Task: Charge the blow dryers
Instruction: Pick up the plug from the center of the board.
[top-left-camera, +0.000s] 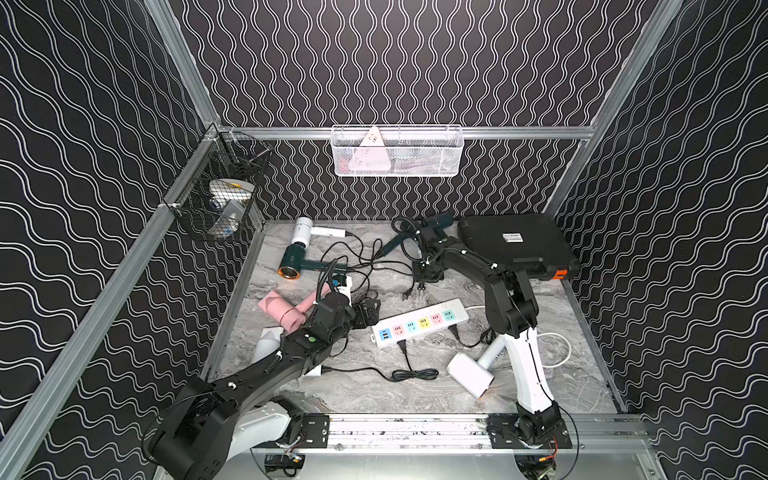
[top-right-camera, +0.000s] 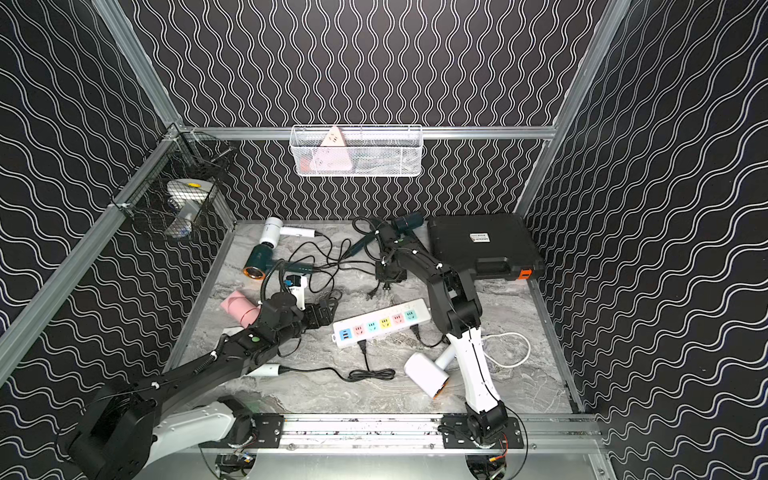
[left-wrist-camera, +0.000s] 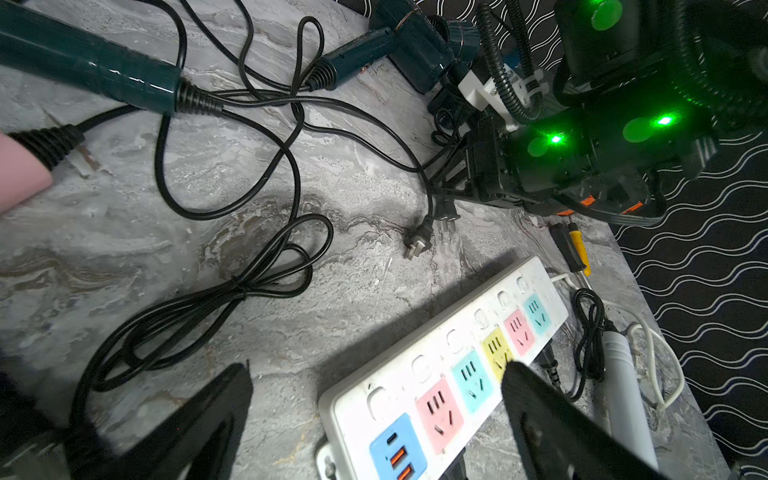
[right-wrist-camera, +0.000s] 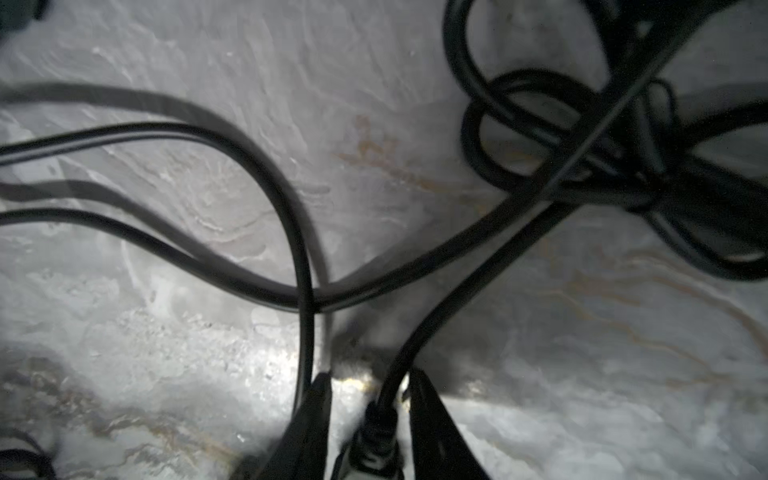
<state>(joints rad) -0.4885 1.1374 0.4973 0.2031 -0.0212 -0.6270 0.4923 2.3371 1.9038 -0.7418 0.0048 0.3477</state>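
The left gripper (left-wrist-camera: 376, 370) hangs spread wide above the power strip (left-wrist-camera: 419, 368) at the table's centre. Toward twelve o'clock of the strip, the right gripper (right-wrist-camera: 371, 376) straddles a black plug (right-wrist-camera: 376, 432); whether its narrowed jaws pinch it cannot be told. The pink blow dryer (top-left-camera: 282, 309) lies at nine o'clock, a white blow dryer (top-left-camera: 469, 372) at five, and the copper-ringed teal blow dryer (top-left-camera: 296, 264) at ten

Top views evenly and brightly lit, soft shadows cast on the worktop (top-left-camera: 374, 395), right wrist view dim and blurred, cords (right-wrist-camera: 306, 297) smeared, green lights (left-wrist-camera: 555, 139) flared in left wrist view.
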